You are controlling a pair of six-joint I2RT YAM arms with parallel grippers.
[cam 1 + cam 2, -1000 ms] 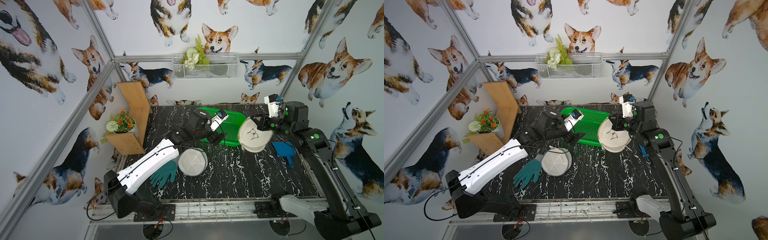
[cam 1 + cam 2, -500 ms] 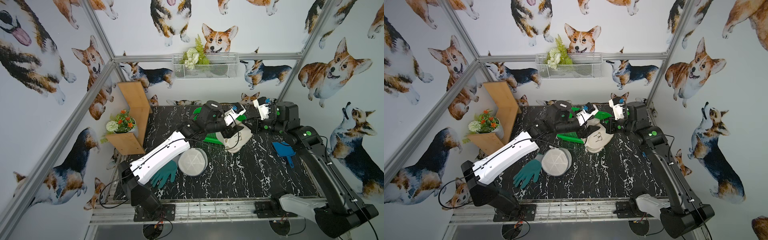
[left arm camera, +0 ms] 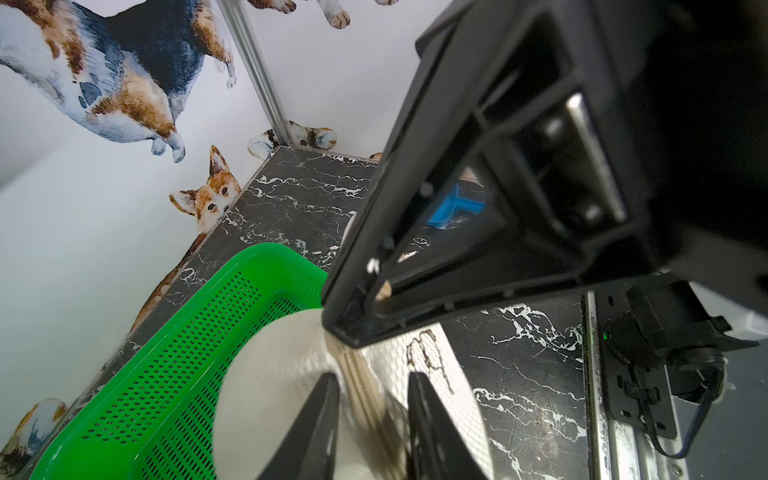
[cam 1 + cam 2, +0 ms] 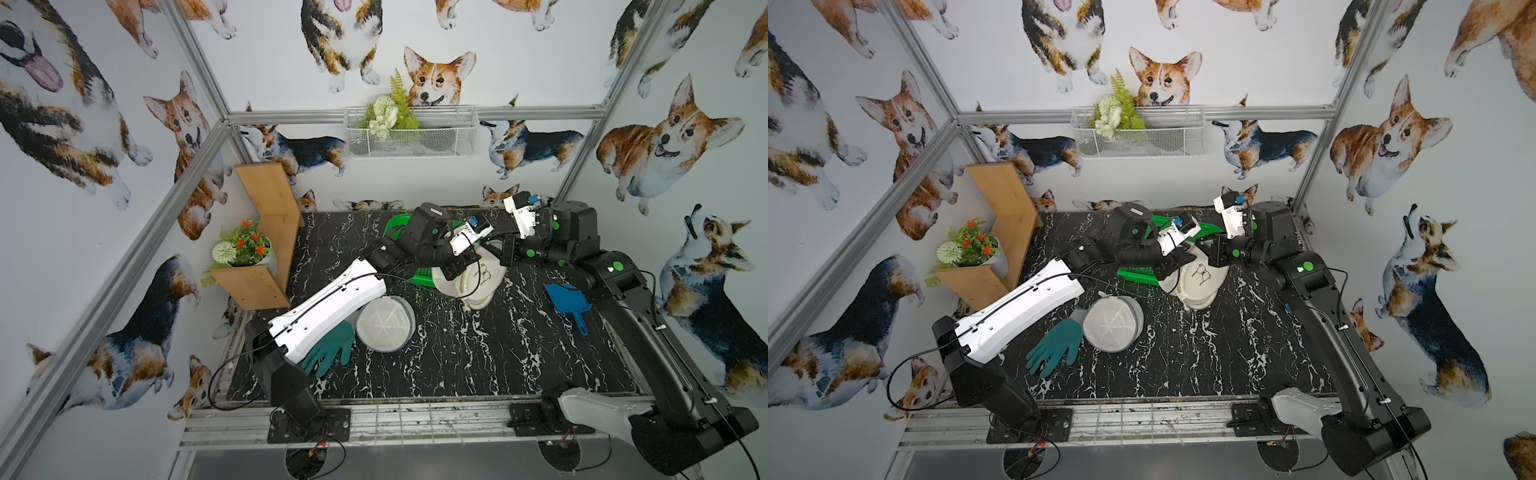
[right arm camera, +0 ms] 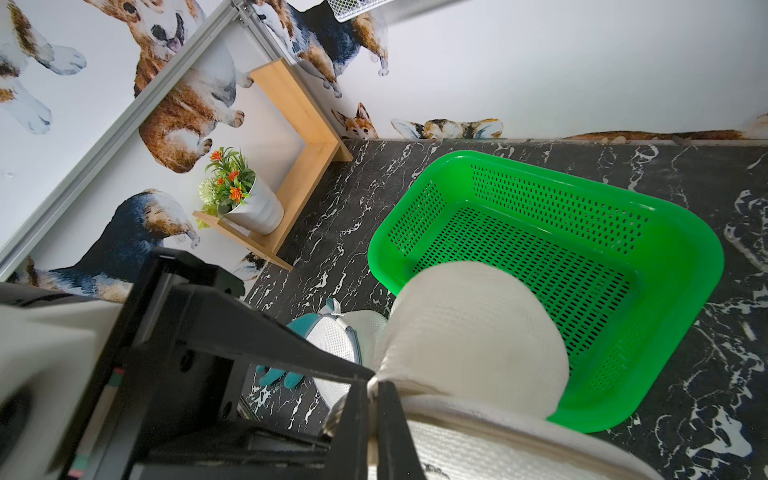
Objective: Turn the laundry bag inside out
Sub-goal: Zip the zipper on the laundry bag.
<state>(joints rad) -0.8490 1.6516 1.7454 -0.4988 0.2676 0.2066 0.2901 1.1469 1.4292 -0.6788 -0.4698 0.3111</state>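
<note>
With the back wall as 12 o'clock on the bench (image 4: 478,353): the basket (image 5: 681,266) is at 12. The laundry bag (image 4: 478,278) is at 1, overlapping the basket's near rim. The scoop (image 4: 565,299) is at 3, the mesh pouch (image 4: 384,324) at 9. The glove (image 4: 330,353) touches the pouch at 8. The shelf (image 4: 266,208) stands at 10, with the flower pot (image 4: 249,253) on its lower board.

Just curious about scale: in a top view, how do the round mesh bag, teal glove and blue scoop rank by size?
1. round mesh bag
2. teal glove, partly hidden
3. blue scoop
</note>
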